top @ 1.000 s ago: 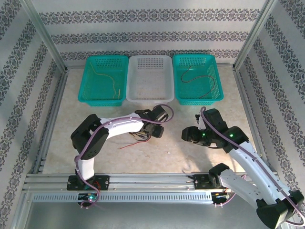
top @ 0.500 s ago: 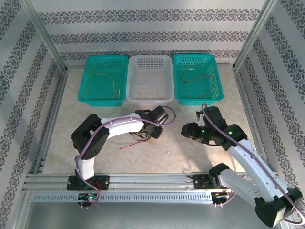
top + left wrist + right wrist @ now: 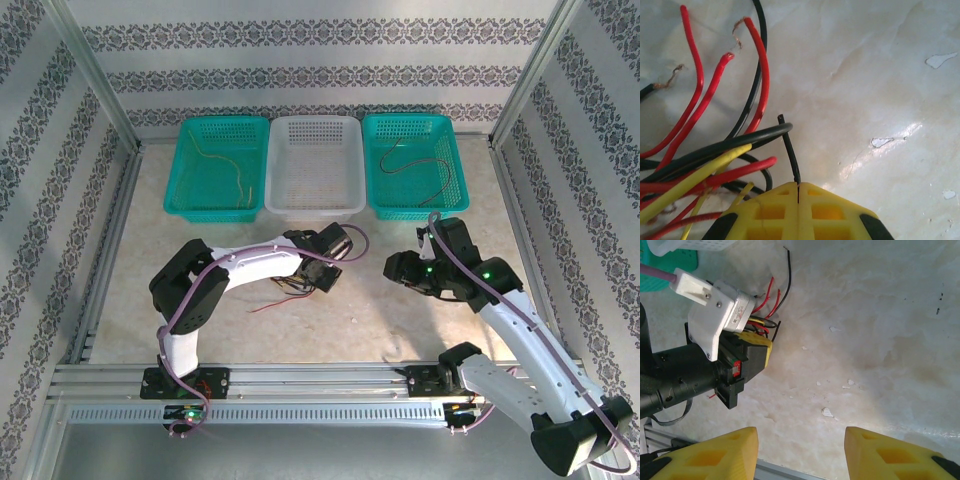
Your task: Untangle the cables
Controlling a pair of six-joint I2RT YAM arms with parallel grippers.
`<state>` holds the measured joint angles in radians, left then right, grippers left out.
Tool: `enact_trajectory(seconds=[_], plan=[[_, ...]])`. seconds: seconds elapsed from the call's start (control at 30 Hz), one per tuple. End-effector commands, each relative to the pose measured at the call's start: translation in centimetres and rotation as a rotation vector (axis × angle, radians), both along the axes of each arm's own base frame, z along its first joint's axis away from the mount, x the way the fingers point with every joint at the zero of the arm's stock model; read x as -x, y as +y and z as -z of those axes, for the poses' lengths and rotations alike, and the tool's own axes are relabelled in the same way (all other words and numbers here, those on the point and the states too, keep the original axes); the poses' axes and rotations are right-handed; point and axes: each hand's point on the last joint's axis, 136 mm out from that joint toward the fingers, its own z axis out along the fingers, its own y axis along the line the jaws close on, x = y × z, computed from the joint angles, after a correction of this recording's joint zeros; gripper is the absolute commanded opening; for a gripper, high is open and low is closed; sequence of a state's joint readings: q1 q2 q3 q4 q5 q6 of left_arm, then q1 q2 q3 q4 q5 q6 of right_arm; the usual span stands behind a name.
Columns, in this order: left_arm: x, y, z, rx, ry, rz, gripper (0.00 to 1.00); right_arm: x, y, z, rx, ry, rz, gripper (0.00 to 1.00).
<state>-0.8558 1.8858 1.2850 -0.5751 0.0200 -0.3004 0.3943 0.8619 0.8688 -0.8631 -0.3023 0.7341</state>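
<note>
The cables (image 3: pixel 715 160) lie in a red, black and yellow tangle on the pale tabletop, left of my left gripper (image 3: pixel 798 192). Its yellow jaws are pressed together on one thin black cable (image 3: pixel 789 150), whose free end sticks up past a thicker black loop. In the top view the left gripper (image 3: pixel 322 275) sits over the tangle (image 3: pixel 288 290) at the table's middle. My right gripper (image 3: pixel 393 268) hovers to the right of it, apart from the cables. In the right wrist view its fingers (image 3: pixel 715 455) stand wide apart with bare table between them, facing the left gripper (image 3: pixel 757 347) and the cables (image 3: pixel 771 315).
Three baskets line the far edge: a teal one (image 3: pixel 180 190) holding a yellowish wire, a white one (image 3: pixel 313 205), and a teal one (image 3: pixel 458 185) holding dark and red wires. Aluminium rails (image 3: pixel 300 380) frame the table. Small white flecks (image 3: pixel 827 412) dot the surface.
My left gripper has shut on the thin black cable. The right arm has drifted slightly toward the far side, its jaws still apart.
</note>
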Motion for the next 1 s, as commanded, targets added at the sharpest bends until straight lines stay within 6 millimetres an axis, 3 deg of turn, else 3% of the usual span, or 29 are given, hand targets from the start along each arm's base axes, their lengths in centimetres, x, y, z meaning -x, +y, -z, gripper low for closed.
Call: enact_trajectory(seconds=[0.0,0.13,0.23,0.47,0.53,0.63,0.8,0.9,0.97], plan=[[-0.8,-0.7,-6.9,0.09,-0.085,-0.065,0.0,-0.4,0.4,-1.7,-0.034,-0.049,-0.022,0.5],[-1.7,-1.8,-15.8,0.269,-0.166,-0.159,0.0,-0.7,1.2,-2.9,-0.069,-0.091,-0.052,0.5],[-2.0,-2.2,-21.3,0.399,-0.221,-0.207,0.0,-1.3,2.2,-4.1,-0.122,-0.131,-0.079,0.5],[-2.8,-2.4,-30.4,0.626,-0.318,-0.253,0.0,-2.6,6.1,-9.2,-0.211,-0.303,-0.193,0.59],[-3.5,-2.1,-33.3,0.735,-0.342,-0.29,0.0,-2.4,8.0,-11.5,-0.246,-0.383,-0.26,0.66],[-4.2,-2.4,-37.8,0.913,-0.369,-0.282,0.0,-2.8,9.2,-14.3,-0.213,-0.491,-0.287,0.75],[-4.8,-2.6,-43.1,1.004,-0.433,-0.205,0.0,-5.8,9.8,-16.7,-0.153,-0.56,-0.242,0.8],[-4.7,-3.0,-44.8,1.042,-0.447,-0.166,0.0,-8.2,10.6,-16.1,-0.09,-0.559,-0.23,0.79],[-5.1,-2.7,-46.0,1.069,-0.46,-0.161,0.0,-9.8,11.0,-14.2,-0.056,-0.551,-0.202,0.77]])
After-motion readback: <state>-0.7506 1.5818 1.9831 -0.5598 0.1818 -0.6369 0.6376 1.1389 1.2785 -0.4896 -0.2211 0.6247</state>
